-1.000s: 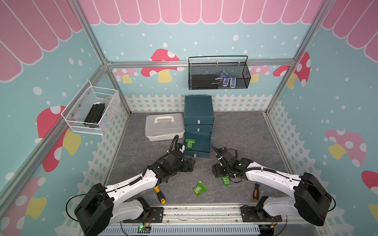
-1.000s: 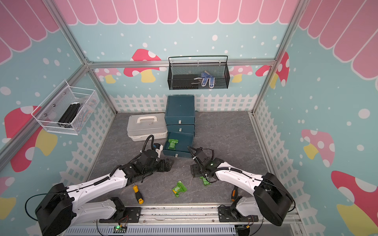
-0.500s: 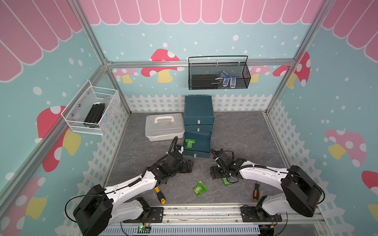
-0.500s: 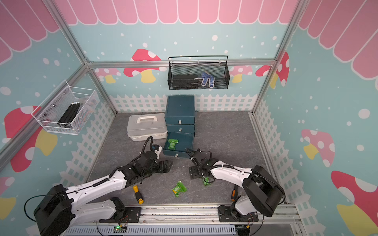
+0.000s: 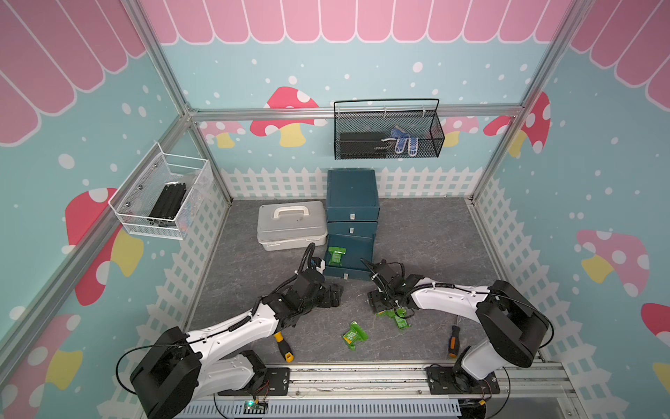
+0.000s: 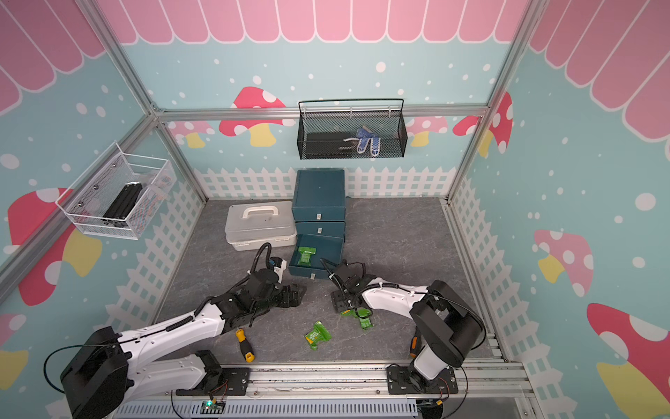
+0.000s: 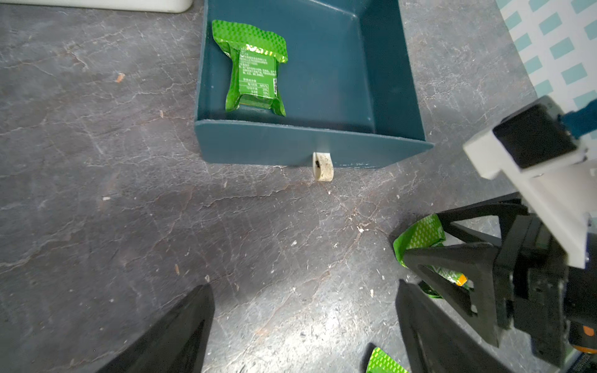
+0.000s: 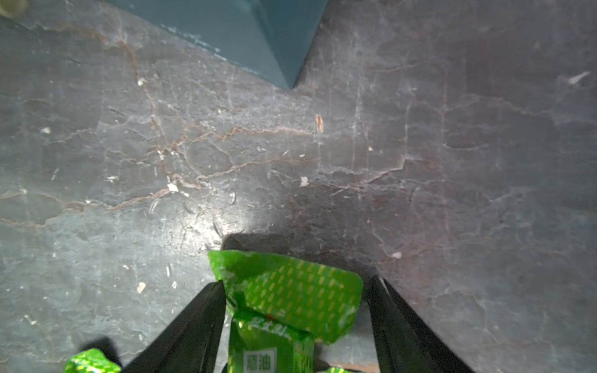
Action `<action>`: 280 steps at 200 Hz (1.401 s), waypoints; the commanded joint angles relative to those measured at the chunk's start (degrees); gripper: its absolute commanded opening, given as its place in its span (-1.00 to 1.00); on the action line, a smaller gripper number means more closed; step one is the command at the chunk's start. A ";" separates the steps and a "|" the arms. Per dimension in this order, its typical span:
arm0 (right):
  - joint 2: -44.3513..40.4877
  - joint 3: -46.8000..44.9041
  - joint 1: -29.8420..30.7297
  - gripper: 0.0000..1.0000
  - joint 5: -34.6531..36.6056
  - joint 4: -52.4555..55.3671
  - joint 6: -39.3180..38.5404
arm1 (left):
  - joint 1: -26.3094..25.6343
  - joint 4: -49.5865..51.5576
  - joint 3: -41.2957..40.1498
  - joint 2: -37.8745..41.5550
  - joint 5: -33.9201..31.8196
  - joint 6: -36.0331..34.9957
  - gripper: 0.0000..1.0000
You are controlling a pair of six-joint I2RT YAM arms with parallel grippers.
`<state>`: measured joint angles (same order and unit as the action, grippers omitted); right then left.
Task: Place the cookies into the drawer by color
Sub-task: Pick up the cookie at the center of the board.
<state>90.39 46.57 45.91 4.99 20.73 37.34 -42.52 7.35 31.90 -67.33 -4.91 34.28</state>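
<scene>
The drawer cabinet (image 5: 351,196) stands at the back of the grey, vein-cracked stone-look floor (image 5: 253,275). It is a matte teal box with three fronts, each carrying a small white tab. Its bottom drawer (image 7: 290,142) is pulled out and has smooth walls. One green cookie packet (image 7: 255,69) lies flat inside it, on the side toward the pale grey case (image 5: 290,225). The packet is shiny crinkled foil with checked sealed ends and a block of white print too fine to read.

Just in front of the drawer, the right gripper (image 8: 295,281) is down at the floor with its black tapered jaws on either side of a second packet (image 8: 290,290). One jaw touches the foil and a sliver of floor shows beside the other, so it is not clamped. That packet bears a white label with Chinese characters I cannot make out. A further packet (image 5: 400,321) lies just beside it, and a lone packet (image 5: 353,335) sits nearer the front rail.

The left gripper (image 7: 303,285) hangs over bare floor with its jaws wide apart and nothing between them.
</scene>
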 commanded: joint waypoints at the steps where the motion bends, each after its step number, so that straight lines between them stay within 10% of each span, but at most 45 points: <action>1: -1.29 -0.63 1.39 0.50 0.08 4.68 0.57 | -0.28 -1.29 0.10 -0.28 -0.62 0.17 0.82; 166: 3.22 5.54 3.66 -0.11 3.46 7.41 -2.58 | -0.28 -1.14 -0.64 1.32 -1.29 0.36 0.82; 280: -12.06 8.71 3.58 -0.40 1.00 9.11 -3.15 | 3.98 -9.50 -5.48 8.91 5.32 -0.59 0.79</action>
<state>80.86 51.70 49.28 5.93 28.32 34.11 -40.99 3.36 28.18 -59.57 -4.75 34.28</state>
